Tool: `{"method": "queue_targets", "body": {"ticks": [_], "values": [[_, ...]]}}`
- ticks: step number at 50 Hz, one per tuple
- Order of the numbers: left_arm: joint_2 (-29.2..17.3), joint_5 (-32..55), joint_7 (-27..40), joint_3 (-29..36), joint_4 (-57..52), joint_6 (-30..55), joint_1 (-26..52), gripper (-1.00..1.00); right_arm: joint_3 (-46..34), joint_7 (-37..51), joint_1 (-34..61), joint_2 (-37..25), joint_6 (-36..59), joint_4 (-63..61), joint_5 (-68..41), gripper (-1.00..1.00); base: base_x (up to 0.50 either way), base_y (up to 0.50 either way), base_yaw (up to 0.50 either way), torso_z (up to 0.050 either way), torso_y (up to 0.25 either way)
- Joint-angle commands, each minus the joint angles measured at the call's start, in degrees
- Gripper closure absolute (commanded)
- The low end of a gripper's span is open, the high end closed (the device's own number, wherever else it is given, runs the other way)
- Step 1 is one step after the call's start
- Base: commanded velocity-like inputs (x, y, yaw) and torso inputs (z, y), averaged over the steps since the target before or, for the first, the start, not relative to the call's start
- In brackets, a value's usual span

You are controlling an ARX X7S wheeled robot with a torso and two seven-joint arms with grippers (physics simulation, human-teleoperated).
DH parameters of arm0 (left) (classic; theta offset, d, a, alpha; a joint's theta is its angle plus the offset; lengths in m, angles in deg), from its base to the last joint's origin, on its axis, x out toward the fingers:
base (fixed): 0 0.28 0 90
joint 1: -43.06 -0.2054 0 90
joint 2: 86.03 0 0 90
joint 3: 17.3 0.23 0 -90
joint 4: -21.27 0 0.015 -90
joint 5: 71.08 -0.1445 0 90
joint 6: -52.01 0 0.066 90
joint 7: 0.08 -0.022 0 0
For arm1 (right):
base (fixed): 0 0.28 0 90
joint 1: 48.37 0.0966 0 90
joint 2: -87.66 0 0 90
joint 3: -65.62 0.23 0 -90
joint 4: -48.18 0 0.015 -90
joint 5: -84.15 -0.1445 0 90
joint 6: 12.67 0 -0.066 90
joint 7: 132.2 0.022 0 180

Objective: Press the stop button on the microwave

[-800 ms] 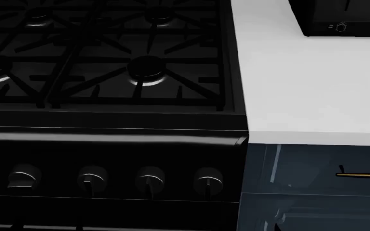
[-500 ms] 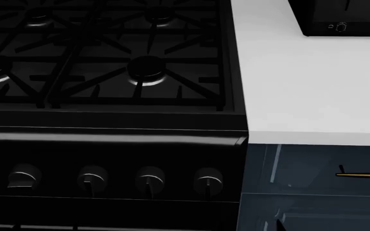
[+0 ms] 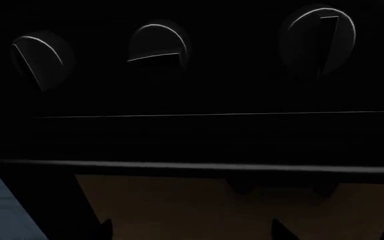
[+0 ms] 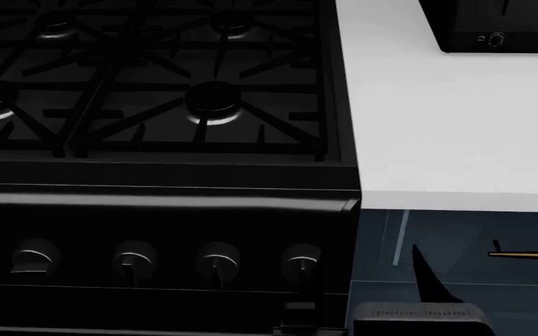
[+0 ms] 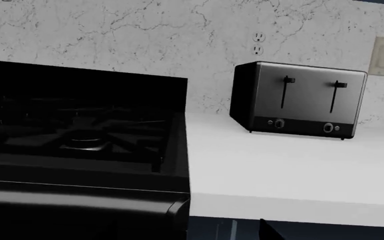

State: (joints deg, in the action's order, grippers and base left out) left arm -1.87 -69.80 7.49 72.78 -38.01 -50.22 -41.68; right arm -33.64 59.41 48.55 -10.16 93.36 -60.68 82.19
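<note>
The microwave and its stop button are out of view in every frame. My right gripper [image 4: 367,297] shows at the bottom of the head view, in front of the seam between the black stove and the blue cabinet. One dark fingertip [image 4: 426,276] points up. In the right wrist view one fingertip [image 5: 269,231] shows; the other is lost against the black stove. My left gripper [image 3: 192,231] is low in front of the stove's front panel. Its fingertips [image 3: 105,231] stand wide apart and hold nothing.
A black gas stove [image 4: 157,105] with a row of knobs [image 4: 218,259] fills the left. A white counter [image 4: 456,133] lies to its right. A black toaster [image 5: 299,100] stands at the back. A blue drawer with a brass handle [image 4: 531,254] is below the counter.
My right gripper has risen into the bottom of the head view, in front of the blue cabinet. The stove, counter and toaster have not moved.
</note>
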Motion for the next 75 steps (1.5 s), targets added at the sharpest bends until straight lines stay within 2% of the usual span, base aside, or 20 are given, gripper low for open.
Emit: {"method": "queue_targets", "body": {"ticks": [1, 4, 5, 14, 22, 26, 34, 37, 40, 41, 43, 56, 68, 75], "values": [[-1.7, -2.5, 4.9, 0.2, 25.5, -10.2, 7.4, -1.0, -1.5, 0.8, 5.9, -1.4, 8.5, -8.1, 1.6, -1.0, 0.0, 0.0, 0.0, 0.0, 0.0], [-1.9, -2.0, 5.2, -0.1, 43.2, -18.8, 13.1, -1.0, -1.4, 0.9, 8.3, -1.5, 11.9, -10.8, 1.8, -1.0, 0.0, 0.0, 0.0, 0.0, 0.0], [-2.0, -1.4, 4.5, -0.5, 44.1, -18.9, 13.3, -1.0, -1.6, 1.0, 8.8, -1.6, 12.7, -11.5, 2.1, -1.0, 0.0, 0.0, 0.0, 0.0, 0.0], [-3.3, -1.2, 7.9, -1.2, 44.3, -12.7, 8.4, -1.0, -2.4, 1.5, 15.6, -1.9, 22.1, -17.3, 3.5, -1.0, 0.0, 0.0, 0.0, 0.0, 0.0], [-3.0, -0.2, 6.4, -4.1, 44.3, -6.1, 3.6, -1.0, -2.7, 0.0, 22.2, -2.0, 28.9, -22.3, 3.0, -1.0, 0.0, 0.0, 0.0, 0.0, 0.0], [-2.2, -0.8, 7.0, -4.5, 44.3, -3.3, 0.7, -1.0, 0.8, -2.7, 28.6, -0.2, 36.3, -25.9, -1.5, -1.0, 0.0, 0.0, 0.0, 0.0, 0.0], [-1.5, -1.1, 7.5, -5.7, 44.3, -1.5, -4.6, -1.0, 1.1, -3.5, 39.7, 0.2, 48.9, -31.1, -3.0, -1.0, 0.0, 0.0, 0.0, 0.0, 0.0], [-1.6, -1.5, 8.6, -5.2, 44.3, 1.5, -4.3, -1.0, 2.3, -4.2, 43.3, 0.8, 52.7, -32.5, -4.2, -1.0, 0.0, 0.0, 0.0, 0.0, 0.0], [-1.9, -3.1, 11.4, -1.8, 44.3, 4.9, -3.9, -1.0, 0.9, -4.0, 47.9, 0.6, 56.1, -34.6, -4.2, -1.0, 0.0, 0.0, 0.0, 0.0, 0.0], [-1.8, -1.8, 9.3, -2.4, 44.3, 4.4, -4.0, -1.0, 0.9, -4.0, 49.5, 0.8, 57.3, -34.8, -4.4, -1.0, 0.0, 0.0, 0.0, 0.0, 0.0], [-1.9, -1.5, 9.8, -2.3, 44.3, 5.5, -3.8, -1.0, 1.0, -4.4, 51.6, 1.2, 59.0, -34.5, -4.9, -1.0, 0.0, 0.0, 0.0, 0.0, 0.0], [-1.6, -0.9, 8.7, -6.6, 44.3, 7.7, -3.6, -1.0, 2.8, -5.5, 65.7, 3.5, 61.2, -20.1, -6.3, -1.0, 0.0, 0.0, 0.0, 0.0, 0.0], [-1.4, -1.0, 8.4, -8.0, 44.3, 7.4, -3.6, -1.0, 2.8, -4.6, 77.9, 6.3, 57.1, 2.8, -6.8, -1.0, 0.0, 0.0, 0.0, 0.0, 0.0], [-1.3, -0.3, 6.5, -9.9, 44.3, 6.3, -3.8, -1.0, 1.7, -2.5, 84.4, 6.9, 50.2, 18.0, -6.8, -1.0, 0.0, 0.0, 0.0, 0.0, 0.0]]}}
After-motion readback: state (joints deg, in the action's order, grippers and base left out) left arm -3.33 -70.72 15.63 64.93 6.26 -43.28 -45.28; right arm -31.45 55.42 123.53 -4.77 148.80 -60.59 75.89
